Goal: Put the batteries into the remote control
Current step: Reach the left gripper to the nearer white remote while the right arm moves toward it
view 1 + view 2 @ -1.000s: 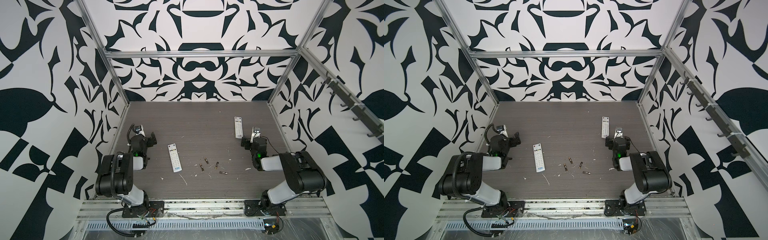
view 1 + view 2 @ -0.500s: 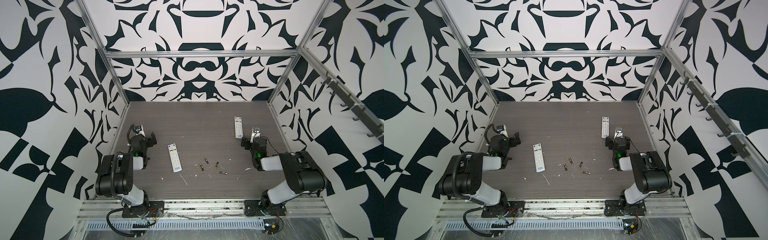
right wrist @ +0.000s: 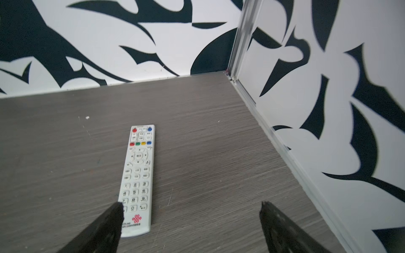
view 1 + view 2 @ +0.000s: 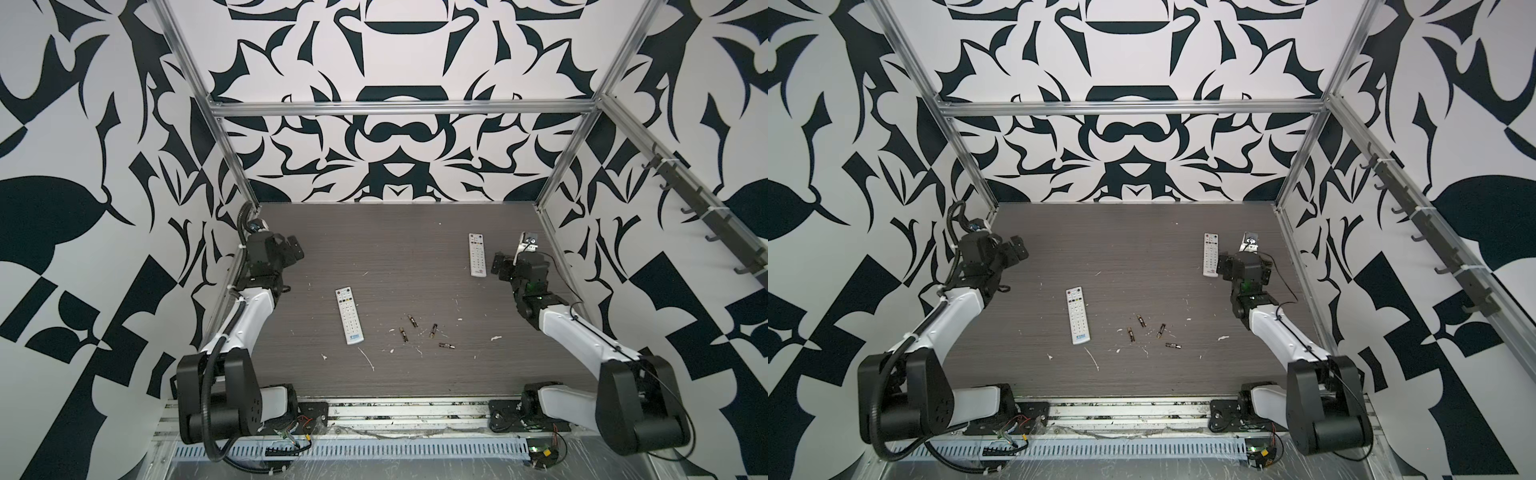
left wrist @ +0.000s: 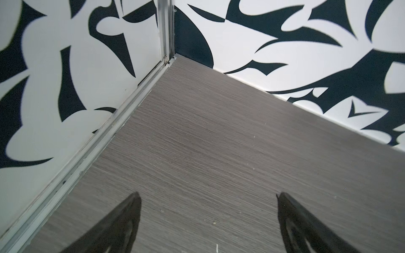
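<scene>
You have a grey wood-grain table [image 4: 386,232] boxed in by black-and-white patterned walls [image 4: 395,158], and both arms sit out at its sides. Your left arm [image 4: 249,316] runs along the left edge. Its left gripper [image 5: 208,197] is near the far-left corner, with fingers [image 5: 129,210] spread wide over bare tabletop and nothing between them. Your right arm [image 4: 577,338] lies along the right edge. The right gripper [image 3: 192,204] is also spread wide and empty, just beside the near end of the far remote [image 3: 137,181]. That remote lies face up toward the far right of the table. In the right wrist view one fingertip overlaps its lower corner, but you cannot tell whether they touch. The near remote [image 4: 349,316] lies face up a little left of centre, well apart from both grippers. The batteries [image 4: 412,321] are loose on the table just right of that remote. All four are separate, none is inside a remote, and neither claw is near them. White scraps [image 4: 366,358] are scattered around them.
</scene>
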Motion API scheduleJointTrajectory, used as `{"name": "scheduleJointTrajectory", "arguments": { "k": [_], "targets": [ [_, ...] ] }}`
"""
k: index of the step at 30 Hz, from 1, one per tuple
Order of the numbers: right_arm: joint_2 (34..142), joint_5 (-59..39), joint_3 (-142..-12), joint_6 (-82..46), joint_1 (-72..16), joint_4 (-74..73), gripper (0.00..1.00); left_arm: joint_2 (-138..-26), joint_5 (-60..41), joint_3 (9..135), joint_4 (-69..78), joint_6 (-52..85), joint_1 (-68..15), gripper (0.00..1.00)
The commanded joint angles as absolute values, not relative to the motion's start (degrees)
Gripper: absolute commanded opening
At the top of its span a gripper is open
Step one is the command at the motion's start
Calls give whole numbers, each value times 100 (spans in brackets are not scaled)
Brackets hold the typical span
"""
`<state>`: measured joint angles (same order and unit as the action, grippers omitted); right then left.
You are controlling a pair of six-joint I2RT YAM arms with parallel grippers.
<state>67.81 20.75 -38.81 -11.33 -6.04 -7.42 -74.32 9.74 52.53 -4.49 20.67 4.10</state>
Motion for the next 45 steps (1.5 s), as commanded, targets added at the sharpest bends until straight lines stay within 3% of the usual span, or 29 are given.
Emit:
{"name": "scheduleJointTrajectory", "arguments": {
  "k": [1, 8, 17, 28, 37, 45],
  "targets": [
    [6558, 2335, -4732, -2088, -670, 1744, 100, -7640, 288, 5814, -3043, 3063, 278, 99],
    [6626, 2239, -5785, -2408, -1798, 3521, 100, -7743, -143, 6194, -4184, 3752, -724, 99],
    [7040, 1335, -6122, -2523, -3071, 3472, 100, -8453, 170, 6731, -5689, 4409, -2216, 99],
    [7134, -592, -6349, -1971, -3138, 3690, 100, -9213, 274, 6647, -5531, 4656, -2475, 100],
    [7500, -891, -6602, -1496, -3137, 3661, 98, -10381, 264, 7171, -5400, 4441, -2474, 99],
    [7567, -838, -6582, -1567, -3137, 3483, 93, -10748, 214, 7380, -5410, 4105, -2449, 88]
  ]
}}
